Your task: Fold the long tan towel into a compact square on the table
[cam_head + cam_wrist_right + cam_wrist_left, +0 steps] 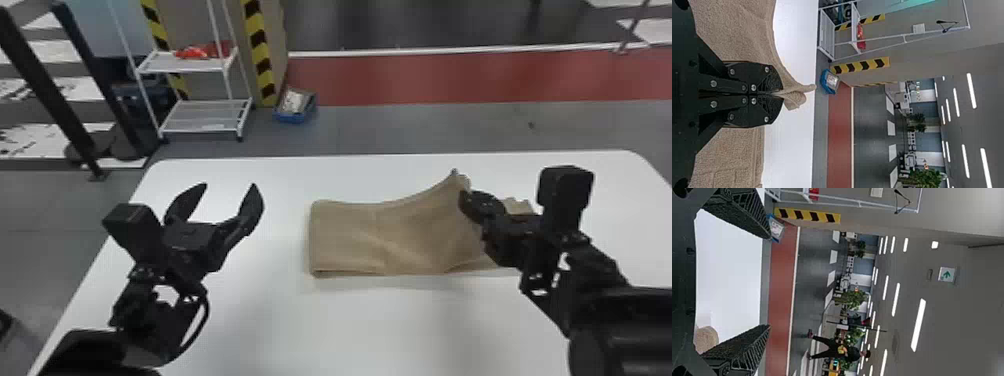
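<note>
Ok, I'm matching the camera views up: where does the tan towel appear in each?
Head view: towel, right of centre.
Left wrist view: a patch beside a finger of the left gripper.
Right wrist view: pinched by the right gripper.
Shared landmark: red floor strip.

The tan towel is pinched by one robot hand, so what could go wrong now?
The right gripper pinches just a small bit of the tan towel, so that bit might slip out and flop down. The towel is lifted at the pinch while its left part lies on the white table with nothing holding it, so a pull could drag it along or make the fold crooked. The left gripper is open and away from the towel, so it may not help in time.
</note>
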Robot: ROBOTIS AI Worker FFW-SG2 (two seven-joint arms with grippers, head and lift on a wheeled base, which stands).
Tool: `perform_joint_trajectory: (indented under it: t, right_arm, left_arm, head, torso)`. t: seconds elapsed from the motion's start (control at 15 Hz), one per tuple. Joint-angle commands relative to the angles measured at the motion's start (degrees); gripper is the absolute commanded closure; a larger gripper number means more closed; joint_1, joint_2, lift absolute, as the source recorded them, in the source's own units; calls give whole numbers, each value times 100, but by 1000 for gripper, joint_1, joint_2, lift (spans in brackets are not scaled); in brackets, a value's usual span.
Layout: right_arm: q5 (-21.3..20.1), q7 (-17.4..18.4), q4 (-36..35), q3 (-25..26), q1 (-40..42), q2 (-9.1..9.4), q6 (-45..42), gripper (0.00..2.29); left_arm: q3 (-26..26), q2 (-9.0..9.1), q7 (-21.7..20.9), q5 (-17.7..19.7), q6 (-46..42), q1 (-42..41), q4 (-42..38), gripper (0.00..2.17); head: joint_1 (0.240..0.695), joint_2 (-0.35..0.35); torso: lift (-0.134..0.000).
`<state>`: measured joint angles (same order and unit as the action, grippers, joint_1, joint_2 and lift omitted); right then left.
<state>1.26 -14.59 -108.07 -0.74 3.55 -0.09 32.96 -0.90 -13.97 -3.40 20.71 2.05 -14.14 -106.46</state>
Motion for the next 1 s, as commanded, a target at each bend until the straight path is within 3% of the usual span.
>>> perform_joint_trajectory:
  t: [0.0, 0.47, 0.93]
  right_arm:
    - [-3, 0, 93, 13, -39, 14, 5, 1153]
    - [287, -79, -522, 839, 84, 14, 427, 1153]
    - [287, -114, 269, 821, -320, 14, 356, 1153]
  left_arm:
    - [-24, -18, -2, 12, 2, -36, 12, 87]
    - [-15, -62, -11, 48, 37, -36, 12, 87]
    - [2, -62, -20, 30, 37, -53, 73, 87]
  head:
    - [695, 104]
    - [695, 71]
    - [695, 35]
  torso:
    - [-125]
    - [-125]
    - [-125]
